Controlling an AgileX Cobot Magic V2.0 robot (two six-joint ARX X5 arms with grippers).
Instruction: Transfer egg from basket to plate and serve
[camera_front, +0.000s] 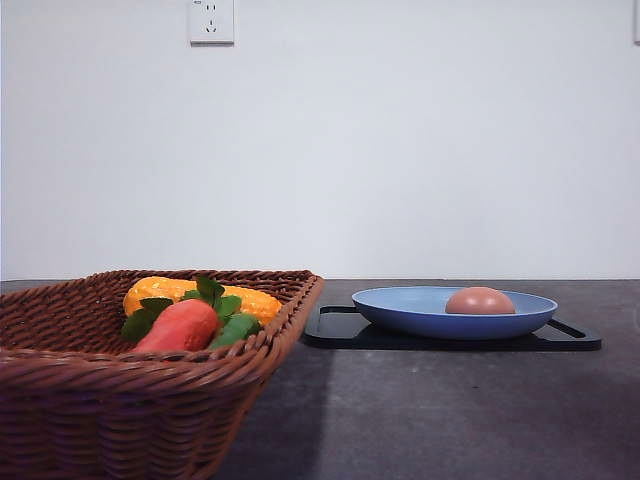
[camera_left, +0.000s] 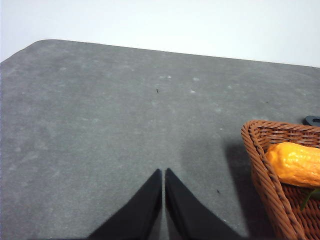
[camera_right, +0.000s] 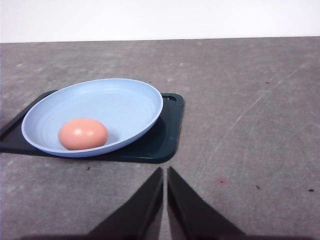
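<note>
- The left gripper (camera_left: 163, 175) and right gripper (camera_right: 165, 172) hang over bare table, jaws closed and empty.
- The basket (camera_front: 60, 400) holds carrot (camera_front: 180, 325) and corn (camera_front: 165, 290).
- Beyond, the egg (camera_front: 480, 301) lies in the plate (camera_front: 400, 312) on the tray (camera_front: 335, 328) (a careless serving nudge could roll it).

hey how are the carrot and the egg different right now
The carrot is orange-red with green leaves; the egg is plain pinkish-brown. The carrot lies in the wicker basket beside the corn; the egg lies alone on the blue plate. Neither is held by a gripper.
</note>
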